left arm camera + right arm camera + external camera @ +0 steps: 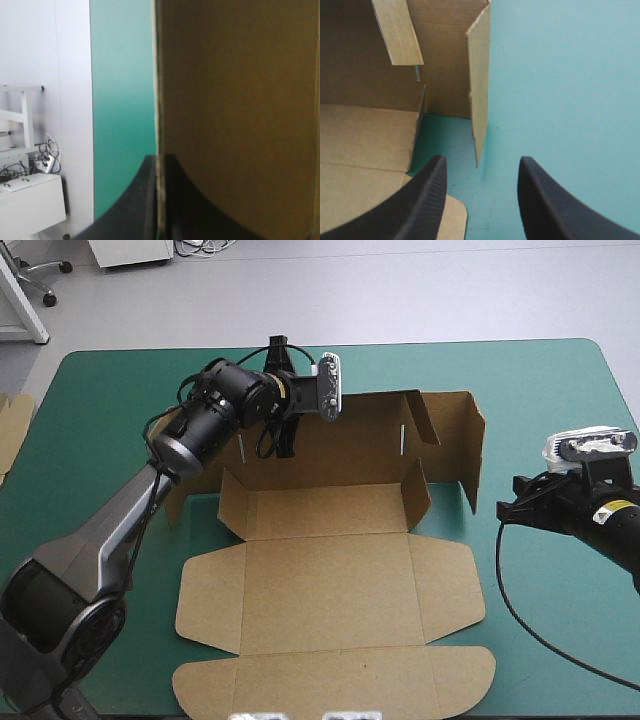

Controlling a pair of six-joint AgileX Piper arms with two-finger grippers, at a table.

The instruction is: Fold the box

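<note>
The brown box point(330, 585) lies in the middle of the table with its back wall point(350, 435) raised, low side walls up, and the lid panels flat toward the front edge. My left gripper point(287, 438) reaches over the back wall's left part and is shut on the box, the board's edge point(158, 125) running between its black fingers point(135, 210). My right gripper point(505, 510) hovers open just off the box's right side. Its fingers point(427, 200) stand apart, with the upright right flap point(480, 85) a little ahead of them, untouched.
An edge of more brown board point(12, 430) shows at the table's left edge. Bare teal-green cover point(545, 410) stretches to the right of the box and behind the back wall.
</note>
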